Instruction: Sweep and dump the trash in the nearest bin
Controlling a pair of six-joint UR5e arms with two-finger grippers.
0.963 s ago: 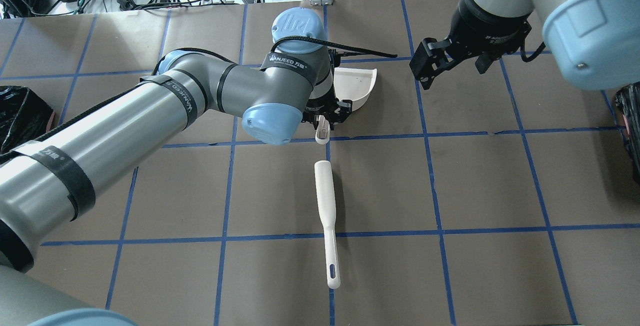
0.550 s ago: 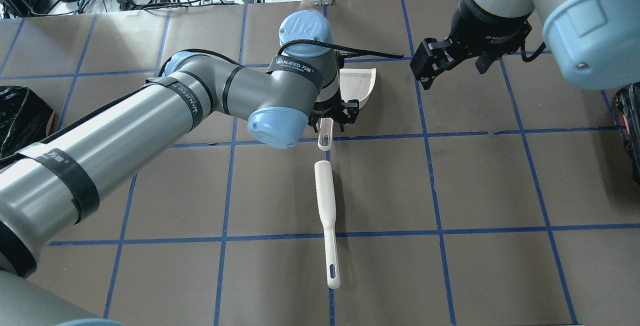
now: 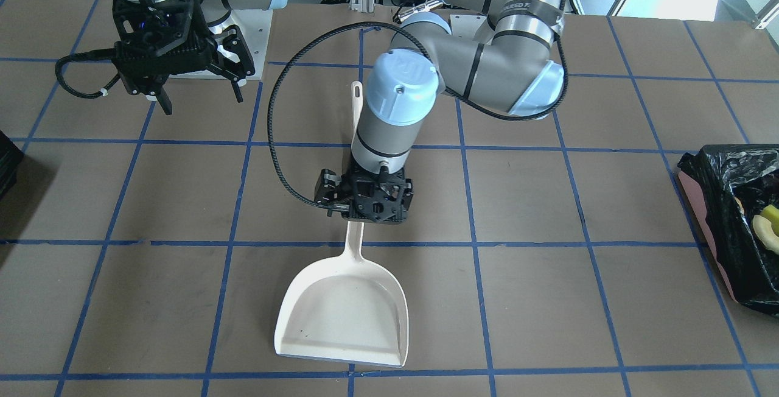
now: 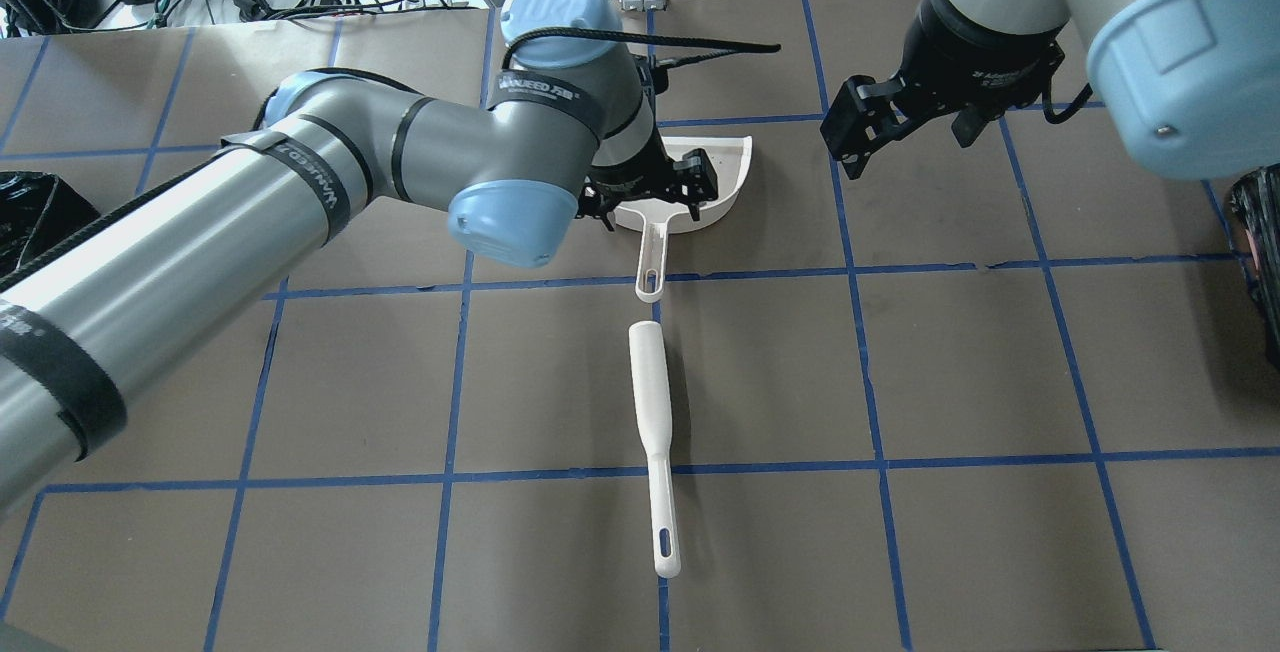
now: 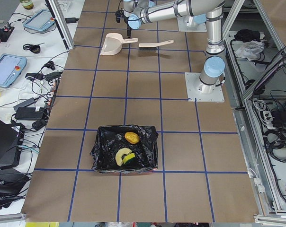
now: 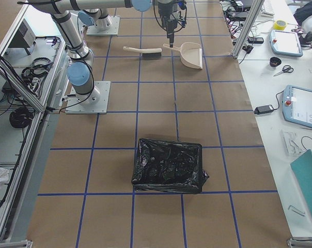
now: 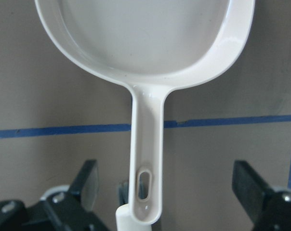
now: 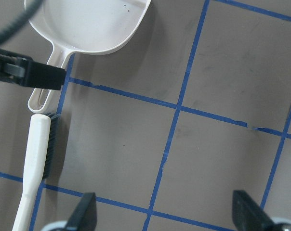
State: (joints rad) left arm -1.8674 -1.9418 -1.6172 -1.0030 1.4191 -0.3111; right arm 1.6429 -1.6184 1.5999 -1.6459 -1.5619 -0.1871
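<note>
Now the left tool (image 3: 364, 205) is open wide (touching nothing) over the dustpan (image 3: 341, 318) handle; the trash (image 3: 765, 226) sits far from it, inside the bin (image 3: 709, 214).

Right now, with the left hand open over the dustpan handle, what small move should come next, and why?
Probably lift the left hand straight up and clear. The dustpan lies empty on the table, nothing is gripped, and the trash already sits in the bin.

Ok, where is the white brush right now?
In the overhead view the brush lies mid-table along a blue tape line, its head just short of the end of the dustpan handle, on the robot's side of it.
</note>
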